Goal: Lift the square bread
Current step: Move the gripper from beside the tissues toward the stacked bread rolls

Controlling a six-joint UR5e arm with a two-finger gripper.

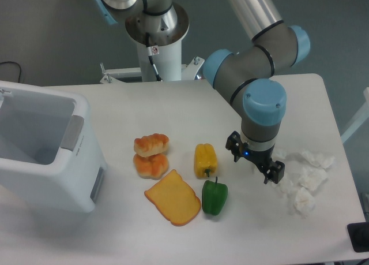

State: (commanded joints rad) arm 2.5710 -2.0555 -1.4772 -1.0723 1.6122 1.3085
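Note:
The square bread [173, 198] lies flat on the white table, a yellow-orange slice with a darker crust rim, near the front middle. My gripper [254, 159] hangs to its right, beyond the two peppers, pointing down over the table. Its two dark fingers stand apart with nothing between them. It is well clear of the bread, roughly a pepper's width past the green pepper.
A green pepper [214, 197] touches the bread's right edge; a yellow pepper [205, 160] stands behind it. Two bread rolls [151, 155] sit to the bread's upper left. A white bin [43, 144] fills the left. Crumpled white paper [304, 181] lies at right.

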